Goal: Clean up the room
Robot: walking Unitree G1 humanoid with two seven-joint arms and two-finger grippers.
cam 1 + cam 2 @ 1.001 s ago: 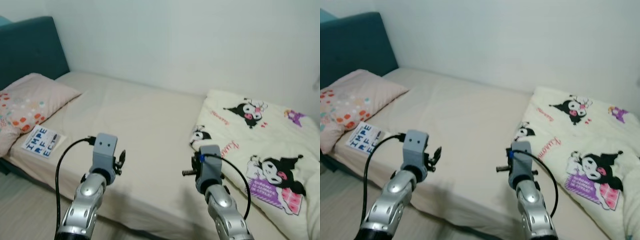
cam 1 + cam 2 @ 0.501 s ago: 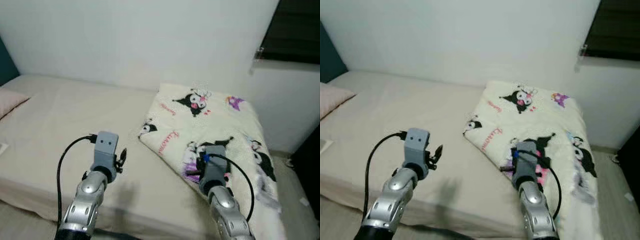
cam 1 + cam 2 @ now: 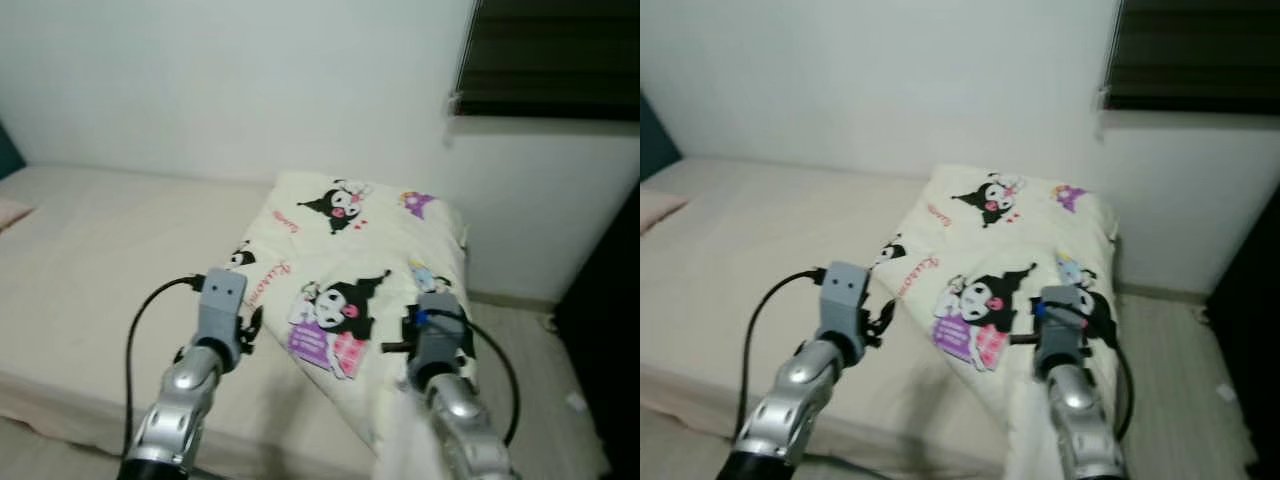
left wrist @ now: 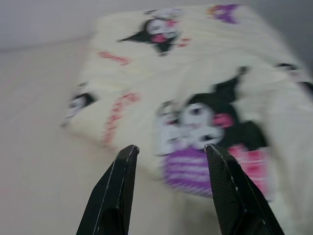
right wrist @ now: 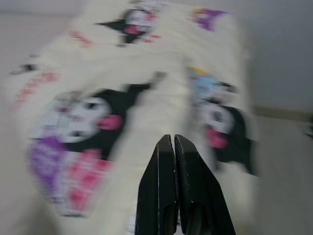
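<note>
Head camera had panned right over the last second: printed card at the headboard end dropped out of frame, pillow all but a corner too, and the blanket [image 3: 350, 275] moved from the right edge to centre. That was the view shifting, not the bedding. My read: the robot had turned to line up on the blanket as the next cleanup item. No contact yet.

Left gripper [image 4: 171, 152] was raised over the bare mattress [image 3: 100, 250] just beside the blanket's near-left edge, fingers spread wide, nothing between them. Right gripper [image 5: 169, 142] was raised over the blanket's near-right part, fingers pressed together, empty. Both wrist views looked down at the cartoon print, blurred, so motion was probably ongoing.

Blanket: cream, black-and-pink cartoon figures, lying bunched at the foot end of the bed, covering roughly the right part, with its right side draping off the bed edge toward the floor [image 3: 520, 330]. Left edge folded at an angle across the mattress.

Surface: beige sheet, flat, soft, so anything pushed would drag the fabric.

Room: plain white wall [image 3: 250, 80] behind, dark window blind [image 3: 560, 50] upper right, dark furniture at the far right edge, small pale scrap on the floor near it, too small to identify.
</note>
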